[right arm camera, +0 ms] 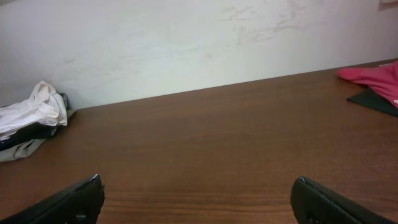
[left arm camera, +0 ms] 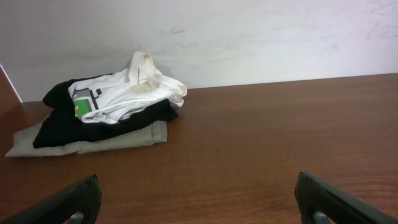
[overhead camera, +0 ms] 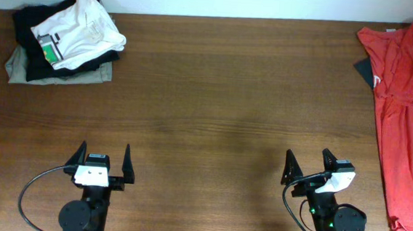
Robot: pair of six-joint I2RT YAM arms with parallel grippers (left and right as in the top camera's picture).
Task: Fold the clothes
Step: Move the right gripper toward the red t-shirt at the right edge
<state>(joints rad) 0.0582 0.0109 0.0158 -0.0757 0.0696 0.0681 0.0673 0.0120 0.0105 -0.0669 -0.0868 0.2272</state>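
The red-orange T-shirt (overhead camera: 403,122) lies crumpled in a long strip along the table's right edge, with a bit of white lettering showing; a corner of it shows at the far right of the right wrist view (right arm camera: 376,78). My left gripper (overhead camera: 103,159) is open and empty near the front edge, left of centre; its fingers frame bare wood in the left wrist view (left arm camera: 199,199). My right gripper (overhead camera: 308,166) is open and empty near the front edge, well left of the shirt; it also shows in the right wrist view (right arm camera: 199,196).
A stack of folded clothes sits at the back left: a white shirt with a green-black patch (overhead camera: 77,30) on black and grey-green garments (overhead camera: 20,66). A dark garment (overhead camera: 366,72) lies under the red shirt. The wooden table (overhead camera: 221,109) meets a white wall at the back.
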